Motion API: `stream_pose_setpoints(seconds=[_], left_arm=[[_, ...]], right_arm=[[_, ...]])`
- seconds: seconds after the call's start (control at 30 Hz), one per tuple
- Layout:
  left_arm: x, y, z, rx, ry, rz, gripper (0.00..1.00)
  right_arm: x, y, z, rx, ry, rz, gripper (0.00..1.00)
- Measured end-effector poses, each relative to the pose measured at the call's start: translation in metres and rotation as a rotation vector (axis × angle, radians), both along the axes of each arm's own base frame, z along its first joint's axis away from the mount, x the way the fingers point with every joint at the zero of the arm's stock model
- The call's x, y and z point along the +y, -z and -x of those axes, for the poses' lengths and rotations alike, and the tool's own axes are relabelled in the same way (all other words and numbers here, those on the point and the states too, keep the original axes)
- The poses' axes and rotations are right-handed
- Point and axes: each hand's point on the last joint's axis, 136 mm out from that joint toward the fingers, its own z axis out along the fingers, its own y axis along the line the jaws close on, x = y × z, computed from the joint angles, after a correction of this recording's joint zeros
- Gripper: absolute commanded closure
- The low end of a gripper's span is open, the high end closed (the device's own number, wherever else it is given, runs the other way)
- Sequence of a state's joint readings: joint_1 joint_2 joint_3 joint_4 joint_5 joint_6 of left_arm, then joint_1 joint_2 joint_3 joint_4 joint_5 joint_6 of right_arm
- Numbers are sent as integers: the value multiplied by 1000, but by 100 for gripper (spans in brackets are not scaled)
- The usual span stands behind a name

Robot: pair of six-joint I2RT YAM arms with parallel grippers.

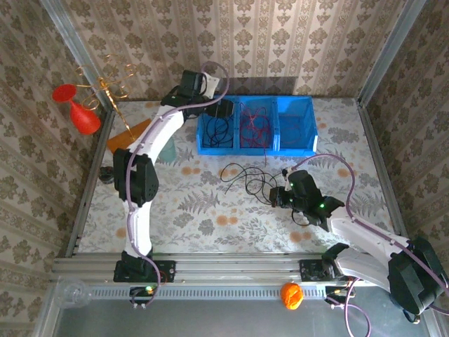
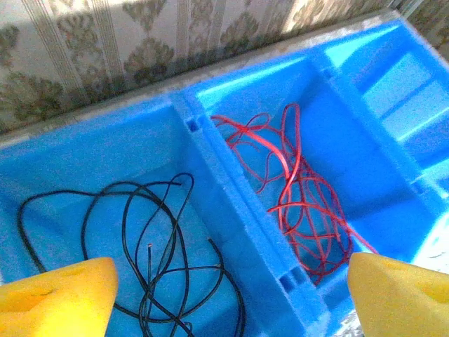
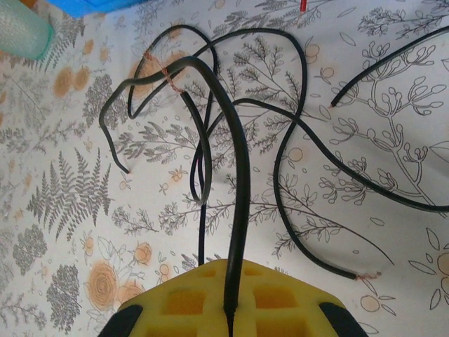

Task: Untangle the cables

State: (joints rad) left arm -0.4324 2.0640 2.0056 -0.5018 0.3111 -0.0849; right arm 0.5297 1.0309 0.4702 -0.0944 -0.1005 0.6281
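A blue three-compartment bin stands at the back of the table. Its left compartment holds loose black cables, and the middle one holds red cables. My left gripper hovers open above the divider wall, its yellow fingertips wide apart and holding nothing. On the floral table in front of the bin lies a tangle of black cables. My right gripper is at the tangle's right side. In the right wrist view, the right gripper is shut on one black cable that rises from its pads.
The bin's right compartment has a thin red cable in it. A pale green cup stands left of the bin. A red balloon-shaped ornament and an orange piece sit at the far left. An orange ball rests on the front rail.
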Motion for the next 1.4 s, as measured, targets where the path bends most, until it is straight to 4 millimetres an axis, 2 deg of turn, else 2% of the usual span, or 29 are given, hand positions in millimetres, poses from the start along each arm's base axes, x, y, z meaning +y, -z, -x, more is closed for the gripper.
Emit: stream_pose_setpoints(seconds=[0.07, 0.17, 0.23, 0.3, 0.37, 0.4, 0.47, 0.53, 0.6, 0.7, 0.8, 0.93, 1.0, 1.17, 1.27, 1.4], left_arm=[[4, -26, 15, -38, 2, 27, 20], [15, -62, 61, -91, 12, 70, 22], [16, -73, 101, -119, 37, 102, 22], [16, -72, 140, -133, 60, 141, 22], [19, -54, 171, -114, 63, 176, 22], [24, -39, 184, -94, 50, 194, 22], [35, -3, 204, -36, 14, 207, 22], [47, 37, 221, 40, -28, 192, 21], [59, 69, 236, 97, -72, 167, 21], [76, 88, 253, 122, -123, 169, 21], [88, 93, 261, 119, -164, 189, 21], [90, 100, 264, 146, -184, 198, 22], [86, 105, 264, 164, -184, 194, 23], [74, 129, 266, 224, -164, 154, 24], [65, 145, 269, 260, -146, 125, 26], [54, 166, 274, 310, -132, 92, 29]], right_arm=[[3, -2, 2, -1, -14, 7, 100], [13, -10, 4, -22, -55, 14, 100], [25, -18, 6, -44, -94, 13, 99], [39, -26, 9, -66, -145, 12, 97], [54, -30, 13, -75, -194, 10, 93], [63, -30, 15, -77, -220, 6, 89], [81, -26, 21, -70, -283, 5, 77], [99, -20, 33, -61, -361, 13, 69], [114, -16, 47, -56, -441, 19, 62], [122, -19, 60, -57, -508, 29, 52], [118, -28, 61, -70, -522, 55, 48], [106, -51, 56, -116, -487, 89, 47], [95, -55, 50, -128, -441, 115, 47], [61, -47, 31, -86, -294, 178, 50], [53, -38, 27, -51, -263, 194, 51], [48, -3, 27, 66, -242, 257, 52]])
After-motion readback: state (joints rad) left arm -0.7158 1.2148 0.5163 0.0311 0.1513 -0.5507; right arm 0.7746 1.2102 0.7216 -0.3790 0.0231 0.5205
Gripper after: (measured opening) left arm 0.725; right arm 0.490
